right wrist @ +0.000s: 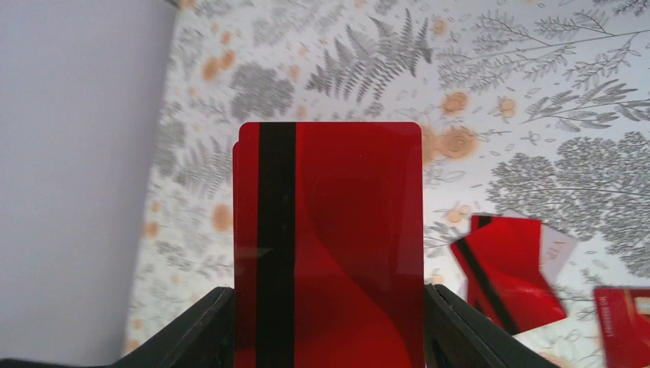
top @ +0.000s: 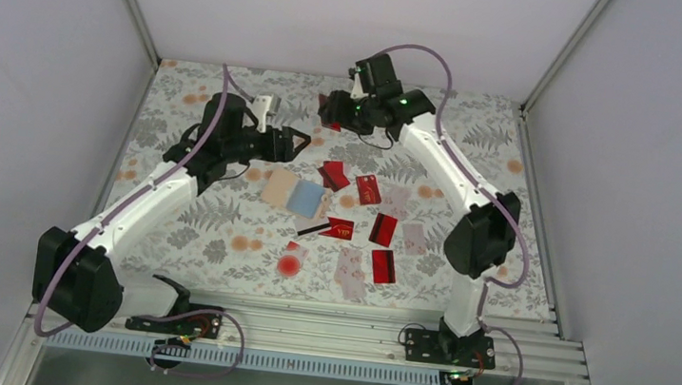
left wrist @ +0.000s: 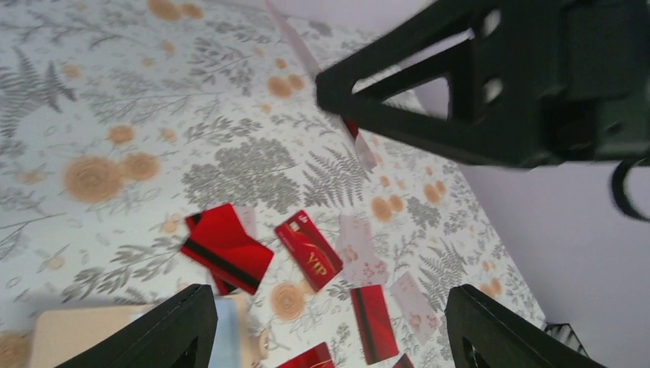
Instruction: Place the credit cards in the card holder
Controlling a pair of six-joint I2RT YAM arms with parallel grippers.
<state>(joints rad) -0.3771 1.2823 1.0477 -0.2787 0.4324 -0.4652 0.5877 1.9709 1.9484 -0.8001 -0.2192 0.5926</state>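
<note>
The tan card holder (top: 282, 188) lies open on the table, its light blue lining (top: 306, 200) facing up. It also shows at the bottom left of the left wrist view (left wrist: 69, 337). My left gripper (top: 297, 142) is open and empty, hovering just behind the holder; its fingers (left wrist: 165, 330) frame the scattered cards. My right gripper (top: 330, 113) is raised at the back centre, shut on a red card with a black stripe (right wrist: 329, 245); a second red edge shows just behind that card. Several red cards (top: 383, 228) and pale cards (top: 349, 266) lie right of the holder.
A round red blot (top: 288, 265) marks the cloth near the front. A red VIP card (left wrist: 309, 244) and overlapping red cards (left wrist: 226, 249) lie close to the holder. White walls enclose the table on three sides. The right arm (left wrist: 498, 84) crosses above the left wrist view.
</note>
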